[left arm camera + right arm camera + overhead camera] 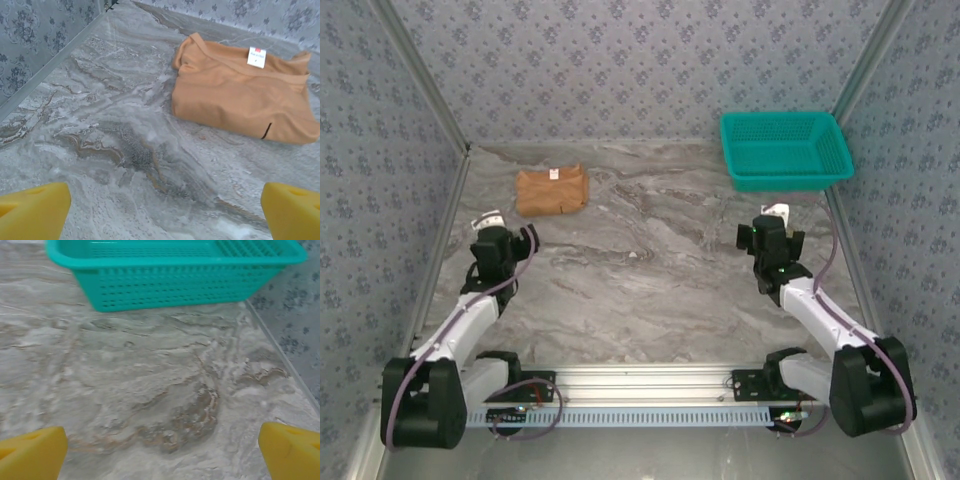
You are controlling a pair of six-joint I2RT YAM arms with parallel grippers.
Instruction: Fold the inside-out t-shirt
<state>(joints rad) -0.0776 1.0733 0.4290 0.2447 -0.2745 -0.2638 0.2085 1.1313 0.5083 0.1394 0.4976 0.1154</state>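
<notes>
- The inside-out t-shirt [551, 191] is an orange-tan cloth lying in a compact, roughly rectangular bundle, flat on the marbled grey table [650, 270].
- Its neckline edge is on the far side, where a small white label [256, 57] with a red mark at the top sits on the upper layer.
- In the left wrist view the near edge of the t-shirt [240, 95] looks thick and soft, with several layers stacked, and a rounded fold bulges at its far-left corner.
- The print on the label is too small to read.
- A short dark mark [266, 131] near the near-right edge cannot be identified.
- The bundle's right end is cut off by the edge of the left wrist view.
- The sleeves cannot be made out as separate parts.
- The bundle lies in the far-left part of the table, well apart from the teal basket [790, 180] at the far right.
- The left gripper [512, 228] is just short of the bundle on its near-left side, not touching it.
- The left gripper's yellow fingertips [32, 210] are spread wide, with bare table between them.
- The right gripper [775, 225] is across the table, near the basket [175, 290] and far from the t-shirt.
- The right gripper's yellow fingertips [30, 452] are likewise spread wide over bare table.
</notes>
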